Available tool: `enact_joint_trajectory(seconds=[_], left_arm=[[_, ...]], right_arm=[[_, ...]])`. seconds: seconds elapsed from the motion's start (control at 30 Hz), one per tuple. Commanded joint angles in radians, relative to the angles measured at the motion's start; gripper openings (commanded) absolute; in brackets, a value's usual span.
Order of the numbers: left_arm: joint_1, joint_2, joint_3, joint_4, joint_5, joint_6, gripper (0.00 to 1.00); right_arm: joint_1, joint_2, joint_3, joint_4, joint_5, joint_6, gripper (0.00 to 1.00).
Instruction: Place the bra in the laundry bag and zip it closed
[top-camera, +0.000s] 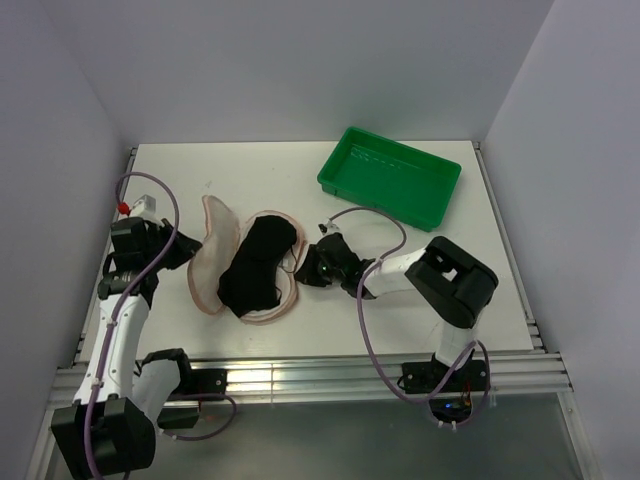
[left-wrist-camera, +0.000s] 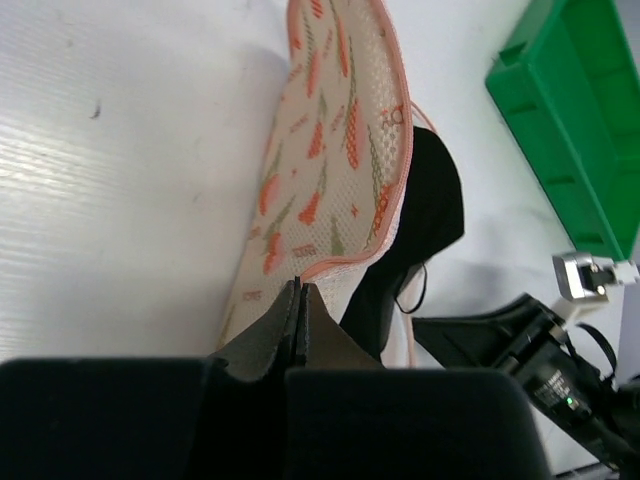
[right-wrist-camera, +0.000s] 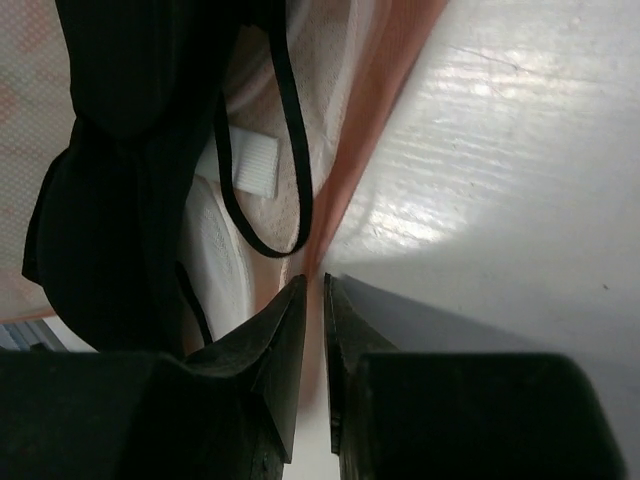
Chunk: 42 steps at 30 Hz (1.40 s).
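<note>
The laundry bag (top-camera: 212, 250) lies open in two peach-pink halves; its printed left half (left-wrist-camera: 330, 150) stands tilted up. On the right half lies the black bra (top-camera: 255, 265), also in the left wrist view (left-wrist-camera: 425, 220). My left gripper (top-camera: 190, 258) is at the left half's outer left edge, its jaws (left-wrist-camera: 298, 285) shut, with the pink zip rim running right into the tips. My right gripper (top-camera: 300, 270) is at the bag's right rim. Its jaws (right-wrist-camera: 313, 285) have a thin gap with the pink rim (right-wrist-camera: 390, 90) in it. The bra (right-wrist-camera: 110, 180) and a thin strap (right-wrist-camera: 290, 150) lie just left of them.
A green plastic tray (top-camera: 390, 175) stands at the back right, and shows in the left wrist view (left-wrist-camera: 570, 130). White walls close the table on three sides. A white label (right-wrist-camera: 250, 165) sits inside the bag near the strap.
</note>
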Motion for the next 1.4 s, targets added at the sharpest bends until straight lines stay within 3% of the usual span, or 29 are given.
enact_joint_trajectory(seconds=[0.0,0.2,0.5,0.8,0.87,0.9,0.97,1.1,1.23,1.37], left_arm=[[-0.027,-0.022,0.003,0.03,0.048,-0.023,0.0],[-0.136,-0.03,0.022,0.057,0.031,-0.089,0.0],[-0.439,0.005,0.008,0.197,-0.067,-0.255,0.0],[-0.697,0.188,-0.024,0.349,-0.172,-0.341,0.01],[-0.711,0.217,-0.024,0.349,-0.187,-0.341,0.11],[-0.719,0.222,-0.024,0.346,-0.187,-0.338,0.24],[-0.723,0.225,-0.02,0.338,-0.201,-0.33,0.41],[-0.725,0.215,0.003,0.314,-0.219,-0.299,0.55],[-0.725,0.214,0.057,0.266,-0.277,-0.221,0.6],[-0.687,0.248,0.132,0.257,-0.322,-0.169,0.61]], right_arm=[[-0.006,0.036,0.056,0.037,-0.009,0.008,0.2],[-0.004,0.063,0.093,0.026,-0.021,-0.007,0.17],[-0.007,0.105,0.152,0.001,-0.061,-0.034,0.16],[-0.021,0.089,0.137,0.003,-0.064,-0.034,0.16],[-0.026,0.076,0.128,0.003,-0.066,-0.034,0.17],[-0.029,0.066,0.125,0.001,-0.064,-0.034,0.18],[-0.036,0.053,0.113,0.001,-0.061,-0.034,0.19],[-0.041,0.011,0.091,-0.003,-0.053,-0.035,0.24],[-0.043,-0.052,0.045,-0.009,-0.04,-0.041,0.32],[-0.04,-0.131,-0.024,0.0,-0.033,-0.025,0.47]])
